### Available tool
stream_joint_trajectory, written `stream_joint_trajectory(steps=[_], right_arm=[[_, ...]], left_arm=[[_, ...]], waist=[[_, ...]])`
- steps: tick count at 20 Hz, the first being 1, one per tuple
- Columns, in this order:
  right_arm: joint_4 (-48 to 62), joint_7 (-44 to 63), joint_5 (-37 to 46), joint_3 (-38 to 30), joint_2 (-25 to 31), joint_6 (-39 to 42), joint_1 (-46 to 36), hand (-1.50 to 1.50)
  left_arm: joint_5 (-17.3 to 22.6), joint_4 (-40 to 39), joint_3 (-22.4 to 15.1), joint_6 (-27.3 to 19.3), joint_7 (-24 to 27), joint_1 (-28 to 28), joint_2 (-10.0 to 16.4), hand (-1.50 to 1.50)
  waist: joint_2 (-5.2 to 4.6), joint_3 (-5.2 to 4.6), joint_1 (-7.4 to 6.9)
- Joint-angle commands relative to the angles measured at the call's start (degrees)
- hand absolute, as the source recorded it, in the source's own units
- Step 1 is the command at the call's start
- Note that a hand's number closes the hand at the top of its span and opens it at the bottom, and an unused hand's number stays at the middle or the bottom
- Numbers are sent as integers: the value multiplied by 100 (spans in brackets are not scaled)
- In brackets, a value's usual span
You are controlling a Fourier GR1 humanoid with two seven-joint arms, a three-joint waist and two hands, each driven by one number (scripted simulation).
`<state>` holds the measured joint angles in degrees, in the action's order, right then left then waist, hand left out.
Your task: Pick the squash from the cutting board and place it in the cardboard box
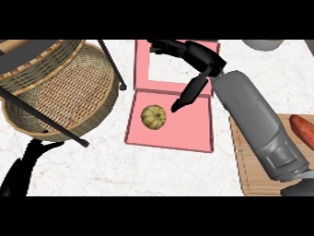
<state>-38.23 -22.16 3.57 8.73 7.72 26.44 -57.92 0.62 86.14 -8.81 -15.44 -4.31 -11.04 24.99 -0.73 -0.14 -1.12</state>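
Observation:
A small yellow-green squash (153, 117) lies inside the pink box (186, 134), left of its middle. The box's lid (146, 64) stands open at the far side. My right hand (201, 57) hovers over the lid with its fingers spread towards the left; its thumb (188, 94) points down and ends just right of the squash without touching it. The wooden cutting board (254, 175) is at the lower right, partly hidden by my right forearm. My left hand (22, 171) rests open at the lower left.
A large wicker basket (64, 87) with thin black legs fills the left side, close to the box. A red-orange sweet potato (307, 133) lies on the cutting board. A grey bowl (261, 44) shows at the top right edge.

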Motion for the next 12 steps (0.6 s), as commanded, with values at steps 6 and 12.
stream_joint_trajectory(steps=[6,12], right_arm=[[1205,293,-855,-1314,1004,279,-575,-150],[1833,284,-1051,-1728,1827,674,-882,-150]], left_arm=[[102,365,72,180,143,923,-76,0],[-14,428,-161,182,125,987,-256,0]], waist=[[-90,20,-67],[-176,29,-198]])
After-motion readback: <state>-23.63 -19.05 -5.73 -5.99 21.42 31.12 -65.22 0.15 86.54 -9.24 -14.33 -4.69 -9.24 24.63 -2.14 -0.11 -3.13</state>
